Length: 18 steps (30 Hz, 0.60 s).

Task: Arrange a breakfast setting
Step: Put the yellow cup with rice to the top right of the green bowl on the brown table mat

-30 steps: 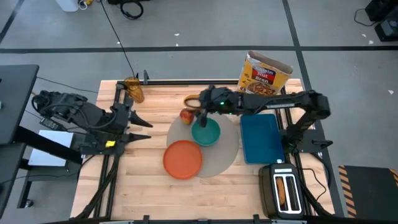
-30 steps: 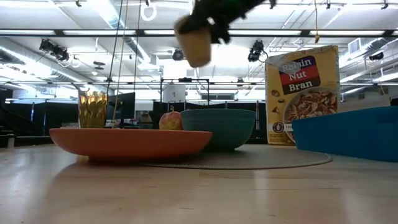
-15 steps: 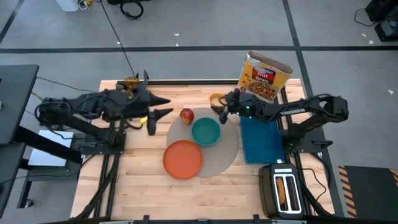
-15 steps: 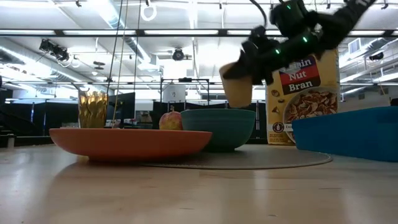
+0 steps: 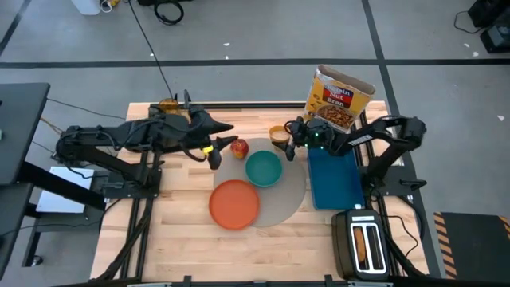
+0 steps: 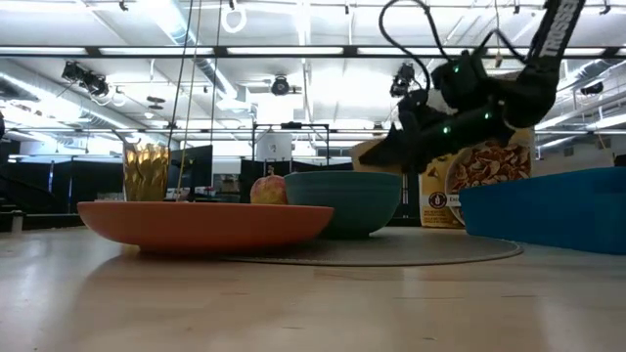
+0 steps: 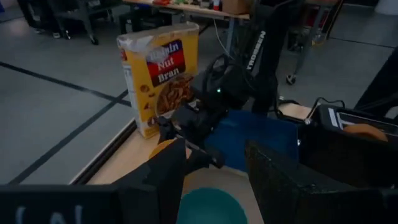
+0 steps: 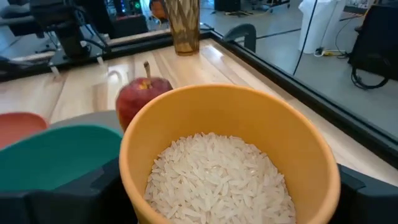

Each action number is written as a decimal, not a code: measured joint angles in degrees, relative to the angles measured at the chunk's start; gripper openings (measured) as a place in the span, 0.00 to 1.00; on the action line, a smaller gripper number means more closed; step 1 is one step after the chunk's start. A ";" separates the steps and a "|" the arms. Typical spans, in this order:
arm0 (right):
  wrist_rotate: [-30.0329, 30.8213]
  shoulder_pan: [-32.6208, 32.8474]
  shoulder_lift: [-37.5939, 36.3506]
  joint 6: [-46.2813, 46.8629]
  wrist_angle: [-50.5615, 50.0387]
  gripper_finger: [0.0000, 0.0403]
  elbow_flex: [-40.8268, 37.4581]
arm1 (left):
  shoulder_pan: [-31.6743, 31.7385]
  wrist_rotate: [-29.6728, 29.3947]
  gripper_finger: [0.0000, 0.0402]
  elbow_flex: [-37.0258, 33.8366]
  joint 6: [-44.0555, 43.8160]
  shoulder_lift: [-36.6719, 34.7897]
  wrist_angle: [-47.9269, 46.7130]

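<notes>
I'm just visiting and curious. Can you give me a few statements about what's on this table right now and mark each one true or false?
1. The right gripper holds a yellow cup filled with white rice. True.
2. The teal bowl sits on the blue tray. False: it sits on the round grey placemat, and the tray lies beside the mat.
3. A red apple lies next to the teal bowl. True.
4. The orange plate has bread on it. False: the plate is bare.
5. The left gripper is gripping the apple. False: it hovers open close by the apple, holding nothing.
</notes>
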 joint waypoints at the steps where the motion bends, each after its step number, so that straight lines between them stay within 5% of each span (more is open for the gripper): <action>1: -0.54 -0.35 1.32 -0.07 1.39 0.81 0.00 | 0.00 0.02 0.43 0.01 -0.43 0.14 0.47; 9: -2.06 -1.67 10.02 -1.66 12.15 0.81 -0.02 | 0.22 -0.37 0.43 0.06 -1.30 -0.41 4.14; 18: -2.33 -2.58 11.61 -4.72 12.12 0.85 0.00 | 2.29 -1.16 0.43 0.11 -2.73 -0.37 4.01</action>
